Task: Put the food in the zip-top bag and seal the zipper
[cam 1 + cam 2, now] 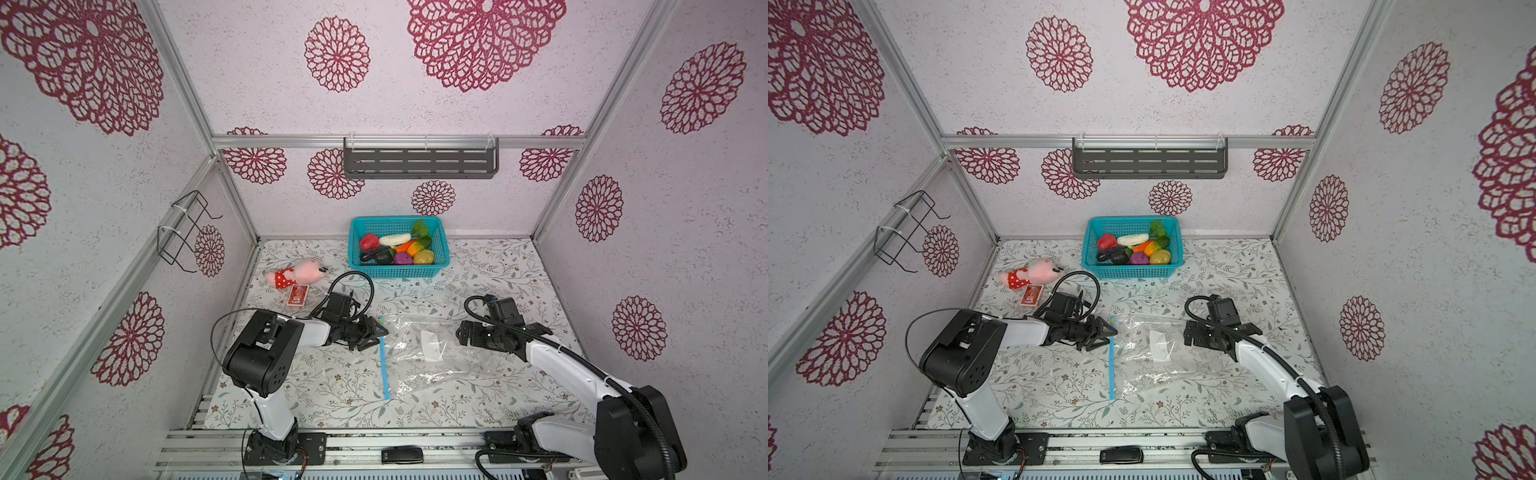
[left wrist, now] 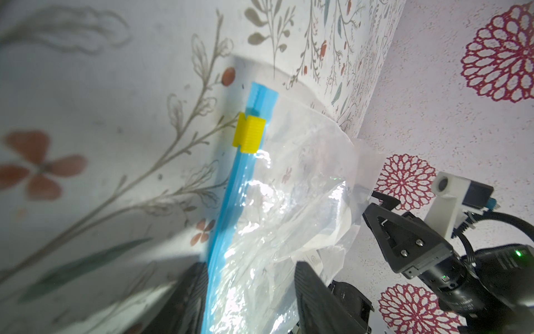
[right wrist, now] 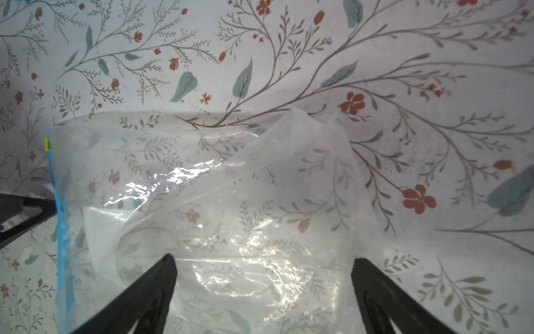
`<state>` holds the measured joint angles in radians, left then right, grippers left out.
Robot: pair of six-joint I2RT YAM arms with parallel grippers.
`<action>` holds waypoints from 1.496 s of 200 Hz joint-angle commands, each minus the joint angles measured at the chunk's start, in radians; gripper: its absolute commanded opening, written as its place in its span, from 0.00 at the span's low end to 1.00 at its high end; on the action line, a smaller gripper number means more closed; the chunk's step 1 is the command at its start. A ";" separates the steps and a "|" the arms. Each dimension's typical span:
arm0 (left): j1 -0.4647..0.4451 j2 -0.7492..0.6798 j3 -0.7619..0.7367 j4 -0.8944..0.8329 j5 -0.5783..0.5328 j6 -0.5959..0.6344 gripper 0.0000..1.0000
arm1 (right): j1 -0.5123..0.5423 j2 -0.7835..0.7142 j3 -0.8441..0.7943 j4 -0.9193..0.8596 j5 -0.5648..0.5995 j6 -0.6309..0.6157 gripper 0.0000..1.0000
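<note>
The food (image 1: 397, 249) (image 1: 1133, 249), small toy vegetables, lies piled in a teal mesh basket (image 1: 357, 266) at the back. The zip-top bag (image 1: 432, 365) (image 1: 1158, 370) lies flat and crinkled on the floral mat between both arms. Its light-blue zipper (image 1: 384, 365) (image 2: 228, 202) runs along the edge facing the left arm and carries a yellow slider (image 2: 249, 136) near the far end. My left gripper (image 1: 380, 334) (image 2: 250, 264) is open, its jaws astride the zipper edge. My right gripper (image 1: 459, 336) (image 3: 264, 258) stands wide open over the bag's opposite side, holding nothing.
A pink plush toy (image 1: 295, 274) and a small red box (image 1: 298, 296) lie at the back left of the mat. A wire rack (image 1: 187, 232) hangs on the left wall and a grey shelf (image 1: 419, 158) on the back wall. A black device (image 1: 402, 455) sits on the front rail.
</note>
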<state>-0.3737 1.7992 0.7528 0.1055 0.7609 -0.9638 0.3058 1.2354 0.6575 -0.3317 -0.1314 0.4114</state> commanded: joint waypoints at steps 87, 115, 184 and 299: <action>-0.050 -0.021 0.029 0.030 0.025 0.002 0.52 | -0.012 0.159 -0.015 0.191 -0.237 0.009 0.97; -0.050 -0.063 0.006 0.021 0.022 -0.002 0.47 | -0.011 0.176 -0.006 0.190 -0.240 0.007 0.96; -0.007 -0.196 -0.055 -0.273 -0.111 0.121 0.58 | -0.011 0.182 0.017 0.154 -0.222 -0.022 0.96; -0.050 -0.030 0.033 -0.181 -0.099 0.119 0.48 | -0.008 0.205 0.009 0.208 -0.254 -0.001 0.93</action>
<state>-0.4095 1.7504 0.7845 -0.0933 0.6716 -0.8528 0.2970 1.4322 0.6441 -0.1387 -0.3672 0.4114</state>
